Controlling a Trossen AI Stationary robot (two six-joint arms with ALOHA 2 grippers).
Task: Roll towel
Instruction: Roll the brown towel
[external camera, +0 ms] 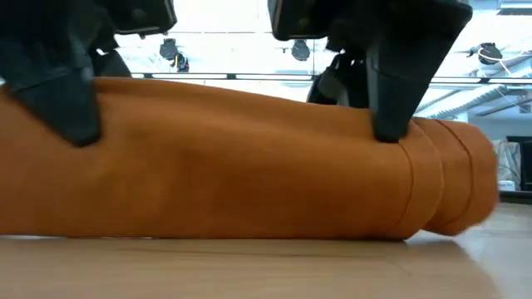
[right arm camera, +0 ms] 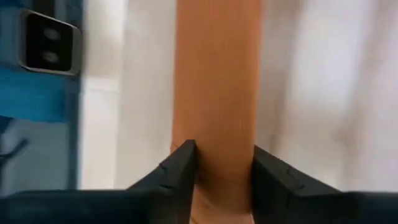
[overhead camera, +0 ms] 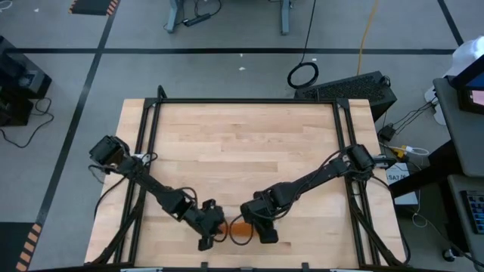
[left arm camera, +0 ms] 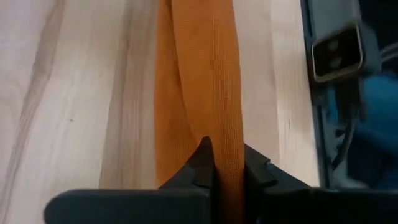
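Towel (overhead camera: 240, 230) lies rolled into a tight tube at the table's (overhead camera: 242, 143) near edge, between our two tools. Our left tool (left arm camera: 226, 168) pinches a narrow fold of the cloth; our right tool (right arm camera: 224, 165) has just a thin top fold of the roll between its fingers. We judge the rolling nearly finished, so the next move calls for keeping the left tool's hold while the right tool shifts to the towel's right end and closes again so that the layers do not spring open.

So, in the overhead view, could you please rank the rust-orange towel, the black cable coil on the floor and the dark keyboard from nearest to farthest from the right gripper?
1. Rust-orange towel: right beside the right gripper, at the table's near edge.
2. Black cable coil: on the floor beyond the table's far edge.
3. Dark keyboard: off the table's right side, toward the near right corner; too close to the coil to separate confidently.
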